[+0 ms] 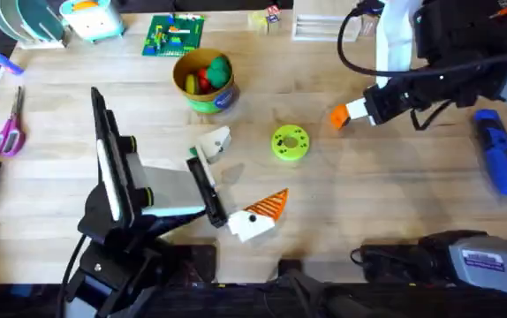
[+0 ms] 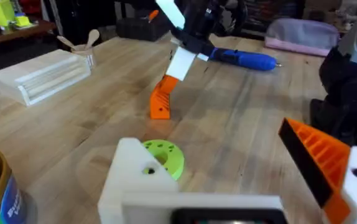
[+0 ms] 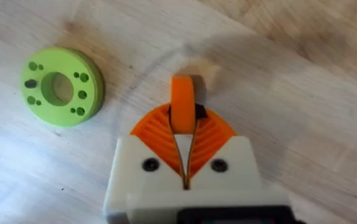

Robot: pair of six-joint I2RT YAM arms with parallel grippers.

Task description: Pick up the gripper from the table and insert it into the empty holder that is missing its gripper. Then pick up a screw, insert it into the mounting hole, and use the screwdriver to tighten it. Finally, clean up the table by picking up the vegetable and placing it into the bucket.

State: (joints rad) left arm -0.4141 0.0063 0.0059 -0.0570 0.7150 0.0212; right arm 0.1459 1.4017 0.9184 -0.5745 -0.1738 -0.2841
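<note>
Right wrist: right hand (image 3: 183,134) pinches the unlabelled orange gripper (image 3: 183,112).

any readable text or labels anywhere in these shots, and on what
None can be read.
White label on the grey case at the table's near right edge: print too small.
Band of the bucket: marks blurred.
Green board at the far edge: coloured print, no legible words.

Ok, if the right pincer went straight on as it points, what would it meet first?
Probably the table: the right pincer tilts down, shut on the orange wedge, whose tip looks close to the wood. The green disc lies slightly off that line, though depth is unclear.
</note>
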